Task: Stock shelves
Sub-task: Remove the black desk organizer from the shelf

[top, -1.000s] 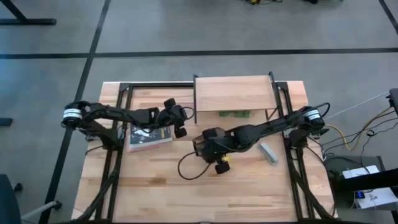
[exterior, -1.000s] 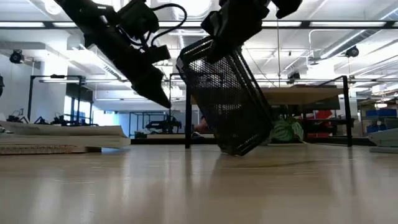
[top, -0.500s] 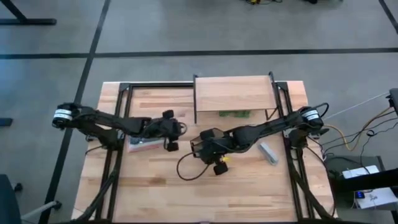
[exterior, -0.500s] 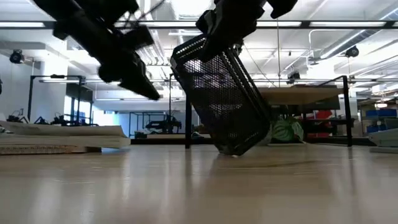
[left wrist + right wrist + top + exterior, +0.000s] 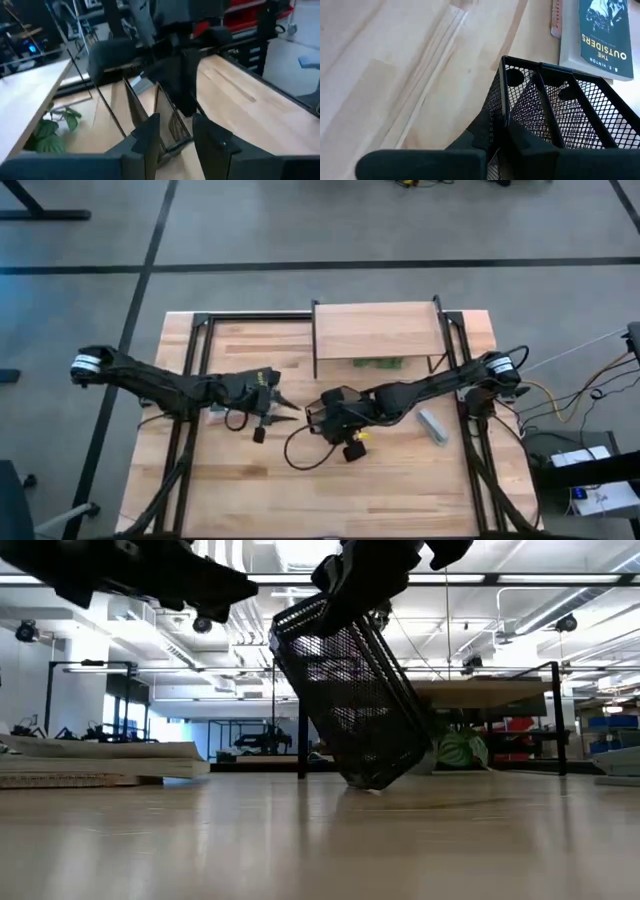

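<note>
Right gripper (image 5: 502,131) is clamped on the rack's (image 5: 350,690) rim, tilting it onto one bottom edge, just in front of the shelf (image 5: 376,332). Left gripper (image 5: 281,406), fingers apart, points at the rack with a small gap.

A black wire-mesh book rack (image 5: 352,700) was seen tilted at the table's centre; a teal paperback book (image 5: 603,36) lay toward nine o'clock.

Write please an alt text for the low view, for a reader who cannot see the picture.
A black mesh rack stands tilted on one bottom corner on the wooden table, held from above by the right gripper. The left arm hangs above the table beside it, and stacked books lie at the side.
</note>
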`<state>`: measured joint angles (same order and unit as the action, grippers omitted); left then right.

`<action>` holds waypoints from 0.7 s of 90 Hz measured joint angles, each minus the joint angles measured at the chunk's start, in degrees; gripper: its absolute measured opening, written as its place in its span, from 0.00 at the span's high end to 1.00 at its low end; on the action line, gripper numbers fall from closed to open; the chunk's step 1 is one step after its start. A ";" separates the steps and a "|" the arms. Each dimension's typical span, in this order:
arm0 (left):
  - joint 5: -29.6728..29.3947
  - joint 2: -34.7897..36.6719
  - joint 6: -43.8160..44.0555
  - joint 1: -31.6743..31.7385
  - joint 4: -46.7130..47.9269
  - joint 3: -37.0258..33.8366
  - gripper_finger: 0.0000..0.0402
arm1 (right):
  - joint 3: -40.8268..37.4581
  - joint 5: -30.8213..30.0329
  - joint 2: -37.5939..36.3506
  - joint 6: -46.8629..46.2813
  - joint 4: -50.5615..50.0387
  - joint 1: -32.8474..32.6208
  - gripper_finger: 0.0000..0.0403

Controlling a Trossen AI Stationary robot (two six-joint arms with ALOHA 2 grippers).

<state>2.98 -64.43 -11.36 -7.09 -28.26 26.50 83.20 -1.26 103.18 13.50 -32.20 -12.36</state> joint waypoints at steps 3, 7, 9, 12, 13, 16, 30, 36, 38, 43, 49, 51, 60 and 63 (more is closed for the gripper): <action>-0.07 -0.57 0.09 0.06 -0.20 -0.08 0.76 | 0.00 0.00 0.00 0.02 -0.05 0.00 1.00; -0.39 -1.59 0.24 0.07 -0.29 -0.06 0.76 | 0.00 -0.12 0.00 0.11 0.07 0.00 1.00; -0.70 -2.22 0.25 0.07 -0.38 0.09 0.76 | 0.00 -0.21 0.00 0.18 0.14 0.00 1.00; -1.58 -3.09 0.25 0.04 -0.52 0.51 0.76 | 0.00 -0.24 0.00 0.23 0.14 0.00 1.00; -1.86 -3.32 0.25 0.01 -0.54 0.63 0.76 | 0.00 -0.24 0.00 0.26 0.13 0.00 1.00; -2.25 -4.10 0.25 0.02 -0.46 0.88 0.76 | 0.00 -0.32 0.00 0.44 0.09 0.00 1.00; -3.94 -8.06 0.27 0.07 -0.38 3.26 0.76 | -0.02 -0.85 0.06 0.51 0.11 0.08 1.00; -5.18 -9.84 0.27 0.07 -0.60 4.34 0.76 | -0.02 -0.85 0.09 0.43 0.11 0.13 1.00; -5.30 -10.30 0.25 0.07 -0.51 4.54 0.76 | -0.02 -0.85 0.09 0.43 0.03 0.13 1.00; -5.54 -11.35 0.01 0.07 -0.25 5.05 0.76 | -0.02 -0.87 0.09 0.52 0.03 0.13 1.00; -5.53 -12.53 -0.26 0.07 -0.39 5.82 0.76 | 0.00 -0.24 0.09 0.74 -0.22 0.14 0.99; -5.55 -12.68 -0.30 0.07 -0.47 5.86 0.76 | 0.00 0.26 0.09 0.89 -0.25 0.26 0.98; -5.53 -13.13 -0.43 0.07 -0.13 5.84 0.76 | -0.01 1.57 0.12 -0.35 -0.54 0.34 0.94; -5.53 -13.13 -0.52 0.07 0.44 5.77 0.76 | -0.07 1.82 0.18 -0.72 -0.83 0.37 0.92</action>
<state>-2.55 -77.56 -11.88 -7.03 -27.82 32.26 83.13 0.57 103.36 12.78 -33.03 -11.99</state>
